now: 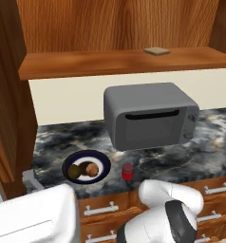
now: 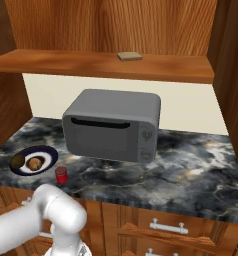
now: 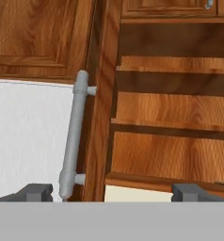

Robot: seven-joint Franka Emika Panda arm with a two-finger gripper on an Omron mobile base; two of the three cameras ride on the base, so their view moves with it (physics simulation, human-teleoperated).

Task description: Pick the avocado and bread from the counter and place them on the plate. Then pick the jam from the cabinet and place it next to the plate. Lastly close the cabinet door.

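- Avocado (image 1: 75, 171) and bread (image 1: 90, 169) sit on the plate (image 1: 101, 162); jam (image 1: 127, 172) just beside.
- Jaws wide open, empty, near the cabinet door (image 3: 100, 94) handle (image 3: 73, 136).
- Closing step, probably: push the door shut.

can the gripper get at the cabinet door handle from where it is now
Probably yes. In the hand view the gripper is open, and the grey bar handle on the cabinet door's edge stands just above its left fingertip, with nothing between them.

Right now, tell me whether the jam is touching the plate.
Apart. In the left base view a strip of dark counter shows between the jam and the plate; the right base view shows the same gap.
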